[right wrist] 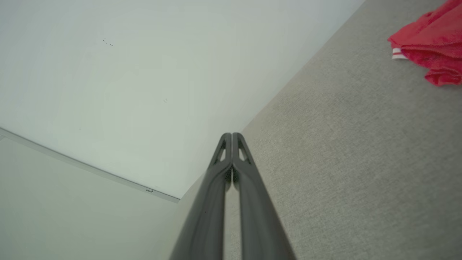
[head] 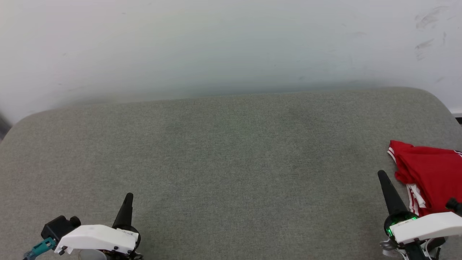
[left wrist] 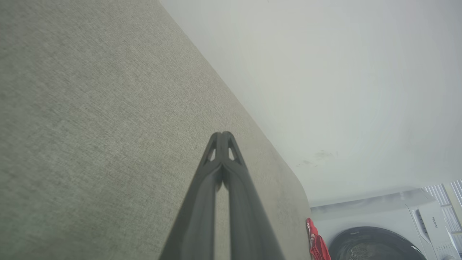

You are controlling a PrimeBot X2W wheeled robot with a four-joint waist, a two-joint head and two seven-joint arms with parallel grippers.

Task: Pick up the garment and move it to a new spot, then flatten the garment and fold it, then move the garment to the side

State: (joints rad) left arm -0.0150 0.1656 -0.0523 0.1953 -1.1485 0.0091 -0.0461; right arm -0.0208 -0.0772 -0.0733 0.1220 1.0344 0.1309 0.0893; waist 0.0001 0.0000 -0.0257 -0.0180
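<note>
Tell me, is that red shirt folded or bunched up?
Bunched up: the garment lies in a rumpled heap with uneven folds, not laid flat.

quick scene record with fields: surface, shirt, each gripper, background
surface: grey fabric, rounded far corners
shirt: red with white striped trim, crumpled at the surface's right edge, not folded
left gripper: shut, holding nothing, over the near left of the surface
right gripper: shut, holding nothing, just left of the shirt
background: pale wall; white washing machine beyond the shirt's end of the surface
</note>
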